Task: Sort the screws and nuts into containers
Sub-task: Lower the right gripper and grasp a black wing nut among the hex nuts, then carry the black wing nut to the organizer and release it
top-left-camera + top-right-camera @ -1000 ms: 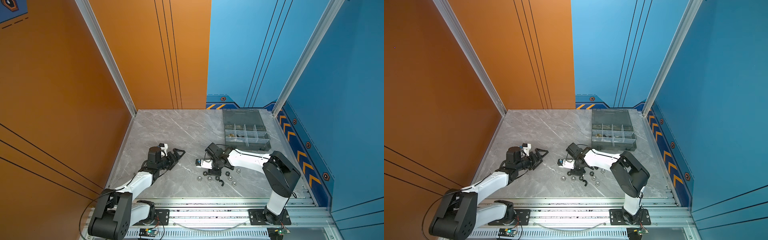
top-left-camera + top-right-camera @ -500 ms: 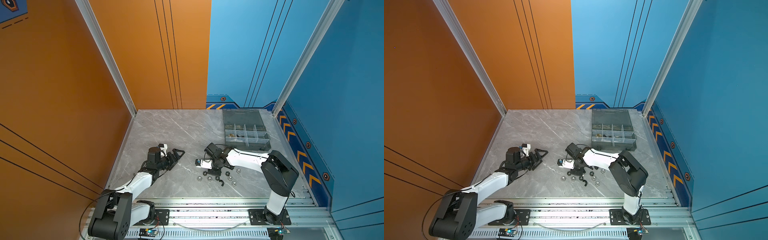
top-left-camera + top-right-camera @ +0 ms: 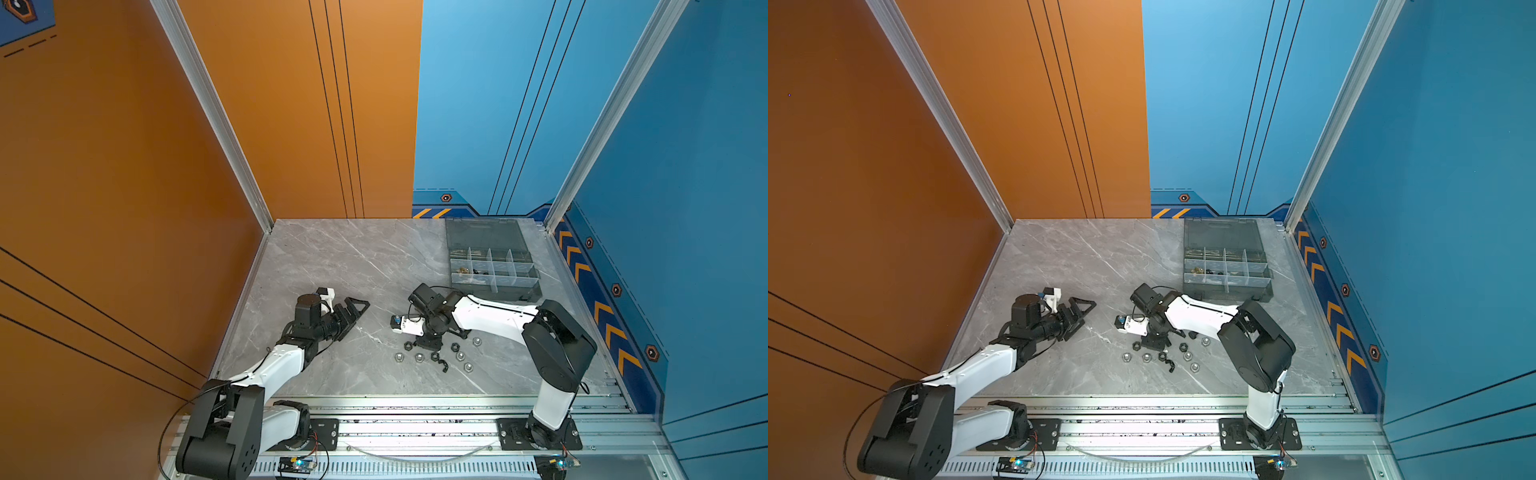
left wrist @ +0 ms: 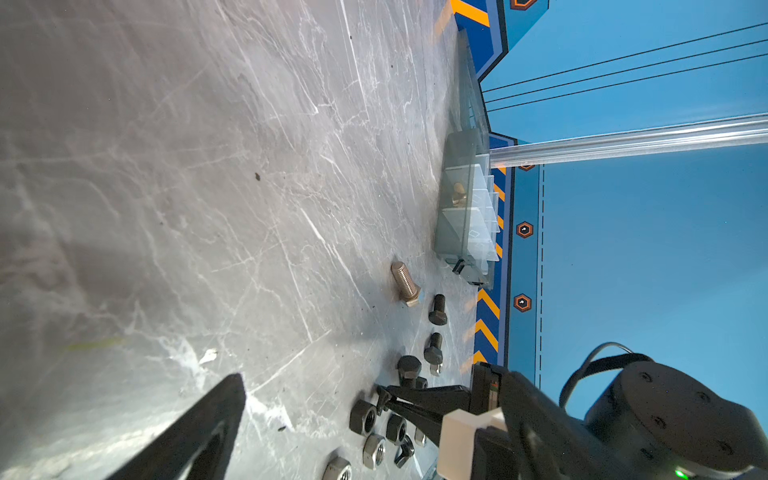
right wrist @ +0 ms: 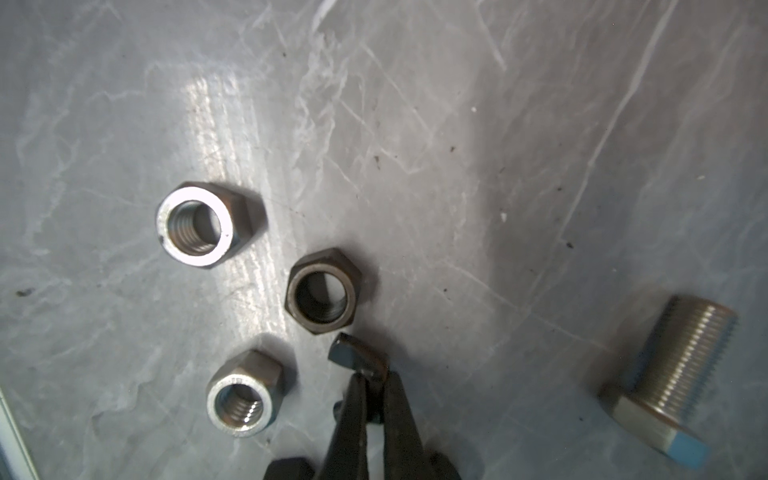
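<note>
A: What is the left arm [image 3: 286,361] doing?
B: Stretching low at lower left, left gripper [image 3: 355,316] gaping sideways.
A: And the right arm [image 3: 490,313]?
B: Reaching to lower centre, right gripper [image 5: 371,380] pointing down, pinching a wing nut [image 5: 358,358].

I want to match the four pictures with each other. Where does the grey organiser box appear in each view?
Both top views: the organiser box stands near the far right corner of the table, with its lid open.
Left wrist: seen from the side, beyond the silver bolt.
Right wrist: not in it.
Shared landmark: the loose nuts on the table.
</note>
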Motion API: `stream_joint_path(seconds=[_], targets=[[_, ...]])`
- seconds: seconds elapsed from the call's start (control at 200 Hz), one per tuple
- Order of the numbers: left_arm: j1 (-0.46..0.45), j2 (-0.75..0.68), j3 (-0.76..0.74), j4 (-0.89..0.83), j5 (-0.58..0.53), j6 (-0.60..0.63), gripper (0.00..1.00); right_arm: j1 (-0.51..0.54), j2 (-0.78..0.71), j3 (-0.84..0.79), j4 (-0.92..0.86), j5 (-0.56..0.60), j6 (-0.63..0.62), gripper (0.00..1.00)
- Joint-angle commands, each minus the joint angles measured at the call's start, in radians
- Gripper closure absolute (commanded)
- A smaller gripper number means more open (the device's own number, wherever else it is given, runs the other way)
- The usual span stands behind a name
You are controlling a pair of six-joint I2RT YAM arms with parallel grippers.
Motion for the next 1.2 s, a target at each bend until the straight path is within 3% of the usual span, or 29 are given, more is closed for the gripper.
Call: stream_joint_path(seconds=[0.0, 0.33, 0.566, 0.966, 1.196], targets=[[0.010, -0.031, -0.014, -0.006, 0.013, -0.002, 0.02, -0.027, -0.047, 0.019, -0.046, -0.050, 0.028, 1.00], [0.010, -0.026, 0.005, -0.017, 0.013, -0.002, 0.02, -0.092, -0.151, 0.027, -0.003, -0.180, 0.085, 1.00], [0.010, -0.034, 0.000, -0.016, 0.007, 0.000, 0.02, -0.245, -0.201, 0.055, 0.033, -0.249, 0.204, 1.00], [0.006, -0.021, 0.016, -0.016, 0.007, 0.005, 0.02, -0.505, -0.191, 0.100, 0.118, -0.170, 0.402, 1.00], [0.004, -0.020, 0.017, -0.016, 0.000, 0.002, 0.02, -0.637, -0.121, 0.171, 0.166, -0.026, 0.528, 1.00]])
